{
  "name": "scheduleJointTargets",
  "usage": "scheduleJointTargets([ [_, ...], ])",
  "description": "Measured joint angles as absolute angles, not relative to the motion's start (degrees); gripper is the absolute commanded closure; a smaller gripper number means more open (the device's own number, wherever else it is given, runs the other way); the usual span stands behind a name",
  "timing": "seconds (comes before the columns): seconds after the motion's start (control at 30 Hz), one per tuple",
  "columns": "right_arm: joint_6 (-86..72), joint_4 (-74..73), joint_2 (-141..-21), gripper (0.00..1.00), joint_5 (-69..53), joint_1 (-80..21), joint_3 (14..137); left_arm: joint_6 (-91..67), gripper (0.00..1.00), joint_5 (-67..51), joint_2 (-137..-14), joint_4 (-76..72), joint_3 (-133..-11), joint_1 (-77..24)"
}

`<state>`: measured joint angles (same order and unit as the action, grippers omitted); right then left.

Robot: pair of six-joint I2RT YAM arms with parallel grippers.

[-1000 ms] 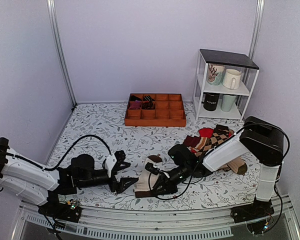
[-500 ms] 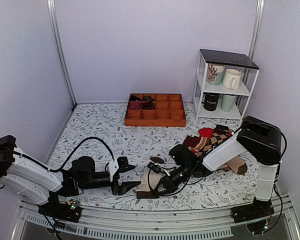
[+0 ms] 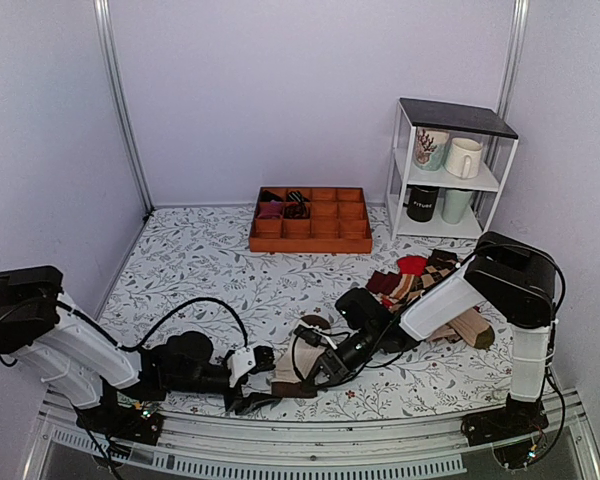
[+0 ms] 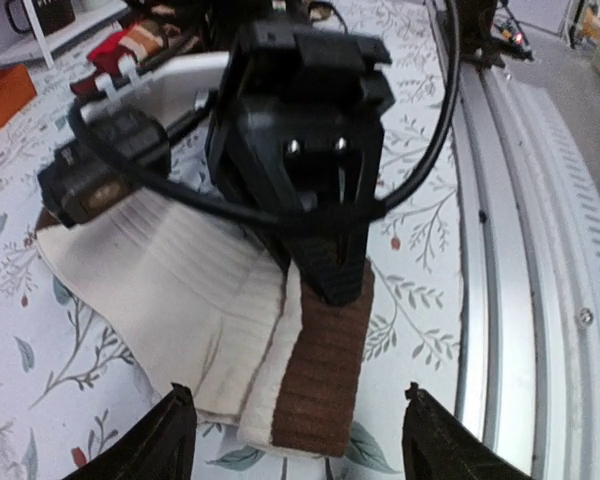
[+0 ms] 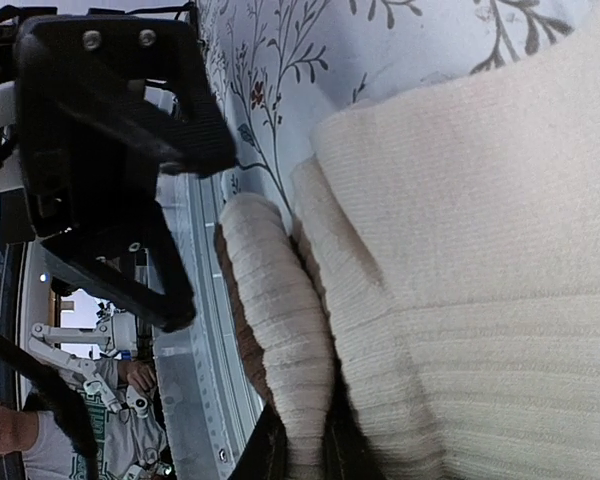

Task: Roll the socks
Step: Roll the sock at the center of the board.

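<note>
The socks (image 3: pixel 292 362) lie stacked near the table's front edge, cream-white with a dark toe (image 3: pixel 311 322) at the far end. In the left wrist view the cream body (image 4: pixel 170 290) ends in a tan-brown cuff (image 4: pixel 325 375). My right gripper (image 3: pixel 313 372) is shut on the cuff end; its black body (image 4: pixel 300 130) shows in the left wrist view. The right wrist view shows a cuff fold (image 5: pixel 280 330) pinched in my right gripper (image 5: pixel 300 455). My left gripper (image 3: pixel 262 379) is open, its fingertips (image 4: pixel 175 430) spread either side of the cuff, not touching it.
An orange compartment tray (image 3: pixel 310 240) sits at the back. A white shelf (image 3: pixel 450 165) with mugs stands back right. A pile of argyle and red socks (image 3: pixel 425 278) and a tan sock (image 3: pixel 472 328) lie behind and under the right arm. The metal front rail (image 4: pixel 540 250) runs close by.
My left arm has swung right and toward the front edge, bringing its open gripper low by the cuff. My right gripper has stayed on the cuff; the socks lie flatter.
</note>
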<state>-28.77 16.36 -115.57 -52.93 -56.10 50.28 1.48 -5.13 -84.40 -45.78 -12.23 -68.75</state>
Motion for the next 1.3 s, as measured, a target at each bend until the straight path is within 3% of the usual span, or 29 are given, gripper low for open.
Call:
scheduleJointTargets([
  [0.33, -29.61, 16.32, -115.57, 0.88, -52.86, -56.1, 50.3, 1.76, 0.31, -3.51, -90.37, -49.41, -12.99, -68.79],
  [0.47, -29.8, 16.32, -115.57, 0.88, -52.86, -56.1, 50.3, 2.37, 0.43, -3.75, -90.7, -50.48, -14.26, -68.79],
  [0.73, -30.02, 16.32, -115.57, 0.88, -52.86, -56.1, 50.3, 1.8, 0.5, -5.93, -95.35, -51.86, -15.35, -68.79],
  [0.9, -30.04, 16.34, -115.57, 0.88, -52.86, -56.1, 50.26, 1.06, 0.7, -6.61, -95.66, -52.23, -15.05, -68.79],
  [1.17, -30.24, 16.4, -115.57, 0.88, -52.86, -56.1, 50.24, 0.43, 0.65, -7.09, -95.9, -52.49, -15.03, -68.79],
  [1.3, -30.24, 16.4, -115.57, 0.88, -52.86, -56.1, 50.24, -0.36, 0.9, -7.42, -97.14, -52.93, -15.14, -68.79],
])
